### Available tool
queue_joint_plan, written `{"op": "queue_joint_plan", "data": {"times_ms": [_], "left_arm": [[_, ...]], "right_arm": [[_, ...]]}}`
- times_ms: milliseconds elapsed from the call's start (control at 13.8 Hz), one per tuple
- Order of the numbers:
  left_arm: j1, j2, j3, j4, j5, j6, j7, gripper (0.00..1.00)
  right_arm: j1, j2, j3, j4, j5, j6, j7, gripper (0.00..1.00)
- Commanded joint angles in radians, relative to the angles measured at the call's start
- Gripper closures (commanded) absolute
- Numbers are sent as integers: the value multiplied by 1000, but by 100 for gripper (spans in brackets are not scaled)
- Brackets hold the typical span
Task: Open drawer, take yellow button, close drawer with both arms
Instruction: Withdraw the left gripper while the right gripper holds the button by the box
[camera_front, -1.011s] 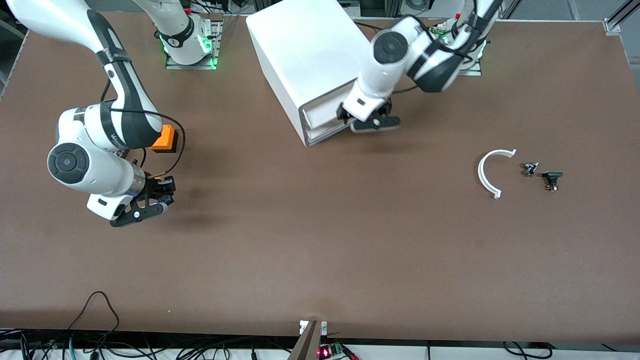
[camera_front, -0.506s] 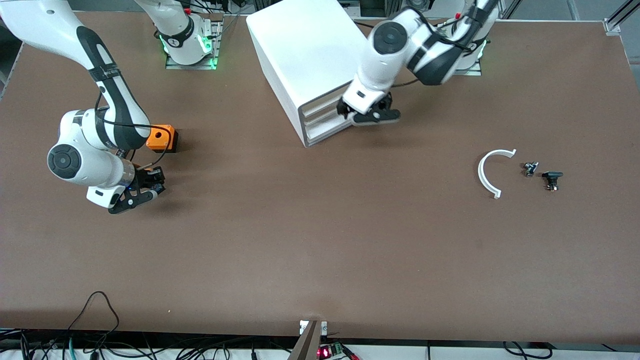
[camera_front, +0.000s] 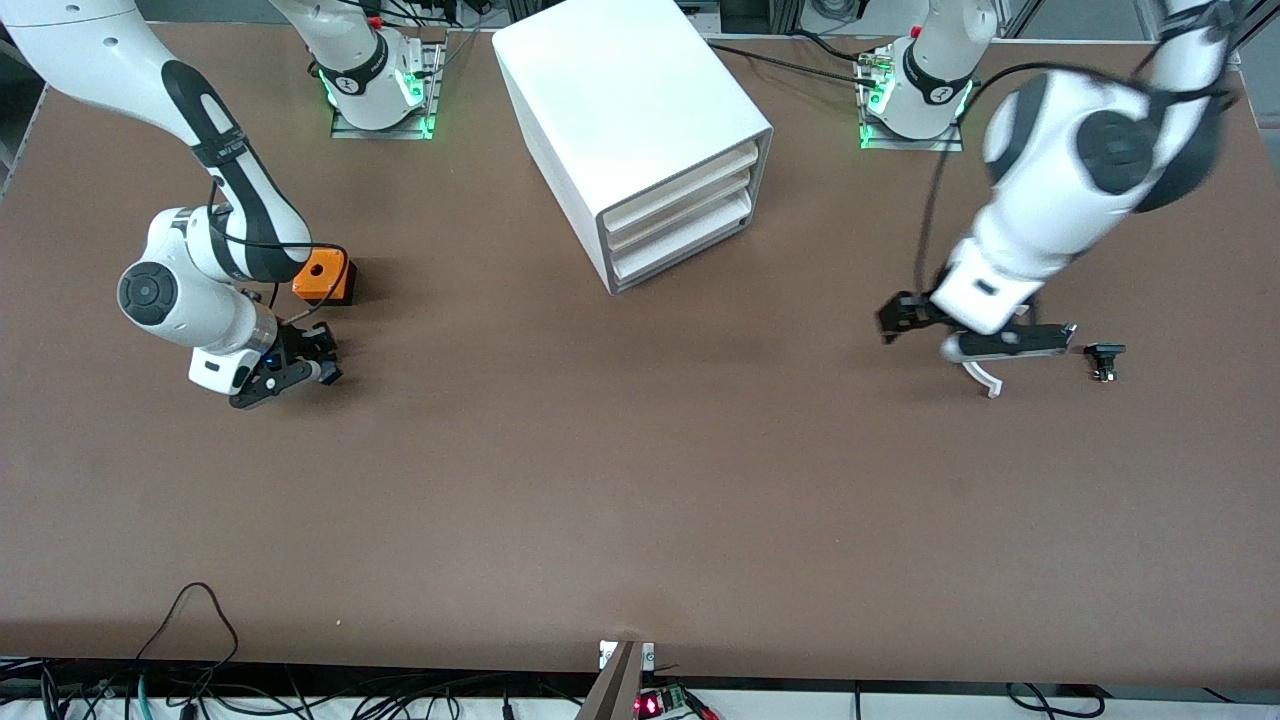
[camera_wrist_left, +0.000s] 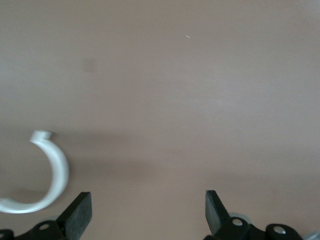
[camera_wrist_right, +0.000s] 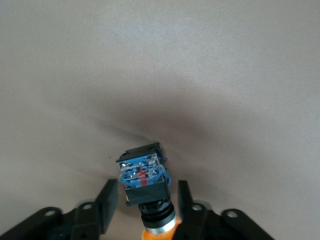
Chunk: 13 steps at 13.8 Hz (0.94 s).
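Note:
The white three-drawer cabinet (camera_front: 620, 90) stands near the robots' bases. Its top drawer (camera_front: 680, 188) sits flush, and the other two drawers are shut as well. My right gripper (camera_front: 318, 360) is low over the table, next to the orange cube. It is opening around the button (camera_wrist_right: 145, 177), whose dark body with blue contacts points away from the wrist camera and whose orange cap is nearest it. The right gripper (camera_wrist_right: 147, 192) has a finger on each side of the button. My left gripper (camera_front: 897, 318) is open and empty (camera_wrist_left: 148, 205), over the table beside the white curved piece.
An orange cube with a round hole (camera_front: 325, 275) sits beside the right arm's wrist. A white curved piece (camera_front: 985, 378), also in the left wrist view (camera_wrist_left: 55, 170), and a small black part (camera_front: 1103, 358) lie toward the left arm's end.
The top drawer stood slightly out and is now flush. My left gripper has left the cabinet front and swung over to the white curved piece. My right gripper moved a little toward the orange cube.

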Motion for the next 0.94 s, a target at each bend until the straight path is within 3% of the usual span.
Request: {"op": "queue_joint_plan", "data": {"times_ms": [0, 144, 433, 867], "left_arm": [[-12, -84, 92, 92, -5, -207, 202, 0], [3, -142, 126, 87, -2, -244, 311, 0], [21, -153, 128, 103, 12, -307, 323, 0], [23, -150, 132, 152, 35, -370, 422, 0]], "right_arm": [[-18, -49, 49, 60, 0, -133, 113, 0], [-18, -64, 90, 183, 23, -305, 185, 0], [-11, -82, 184, 452, 51, -607, 326, 0], [95, -255, 164, 562, 77, -852, 590, 0]]}}
